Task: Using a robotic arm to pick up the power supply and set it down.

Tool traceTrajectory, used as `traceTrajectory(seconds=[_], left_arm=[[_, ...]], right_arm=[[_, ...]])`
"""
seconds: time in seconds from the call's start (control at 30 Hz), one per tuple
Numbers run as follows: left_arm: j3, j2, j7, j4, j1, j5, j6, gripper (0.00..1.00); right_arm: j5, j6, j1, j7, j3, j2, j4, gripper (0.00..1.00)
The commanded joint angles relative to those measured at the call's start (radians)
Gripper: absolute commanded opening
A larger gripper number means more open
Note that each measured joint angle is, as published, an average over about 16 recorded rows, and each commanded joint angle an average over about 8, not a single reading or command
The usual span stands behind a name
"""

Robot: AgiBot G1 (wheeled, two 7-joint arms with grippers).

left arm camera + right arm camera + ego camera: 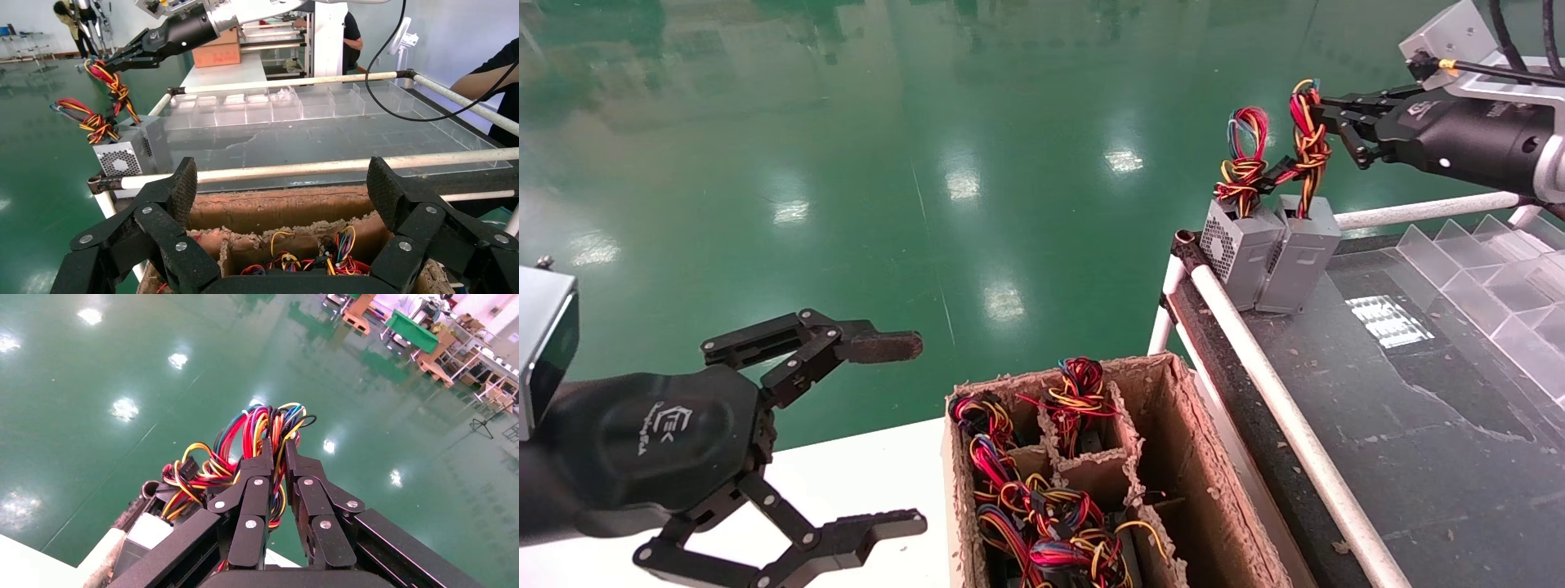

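Green glossy floor behind; dark counter (1418, 425) at right. Right gripper (1324, 110): jaws clamped on the knotted wire bundle (1310, 143) of the power supply (1302, 257), which stands upright at the counter's far corner, touching a second box (1238, 245). Judgement: lower straight, release only once the base sits flat. Left gripper (903, 433) idles, jaws wide apart, beside the cardboard box (1173, 457). Base contact with the counter is hard to make out.

A white logo is showing on the left pincer's (903, 437) palm and the right pincer's (1324, 106) palm, but its lettering is proving unreadable.
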Motion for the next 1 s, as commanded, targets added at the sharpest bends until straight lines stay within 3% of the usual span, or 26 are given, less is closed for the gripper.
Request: traceTrajectory(seconds=[0.03, 0.3, 0.33, 0.53, 0.6, 1.0], left_arm=[[0.000, 0.000, 0.000, 0.000, 0.000, 0.000, 0.000, 1.00], [0.000, 0.000, 0.000, 0.000, 0.000, 0.000, 0.000, 1.00], [0.000, 0.000, 0.000, 0.000, 0.000, 0.000, 0.000, 1.00], [0.001, 0.000, 0.000, 0.000, 0.000, 0.000, 0.000, 1.00], [0.001, 0.000, 0.000, 0.000, 0.000, 0.000, 0.000, 1.00], [0.001, 0.000, 0.001, 0.000, 0.000, -0.001, 0.000, 1.00]], right_arm=[[-0.002, 0.003, 0.001, -0.001, -0.001, -0.007, 0.000, 0.00], [0.002, 0.036, 0.000, -0.005, 0.001, -0.021, -0.004, 0.03], [0.003, 0.037, 0.000, -0.006, 0.002, -0.022, -0.004, 0.10], [0.003, 0.037, -0.002, -0.011, 0.002, -0.024, -0.004, 0.85], [0.002, 0.036, -0.002, -0.012, 0.002, -0.024, -0.004, 1.00], [-0.001, 0.037, 0.000, -0.012, -0.001, -0.023, -0.007, 1.00]])
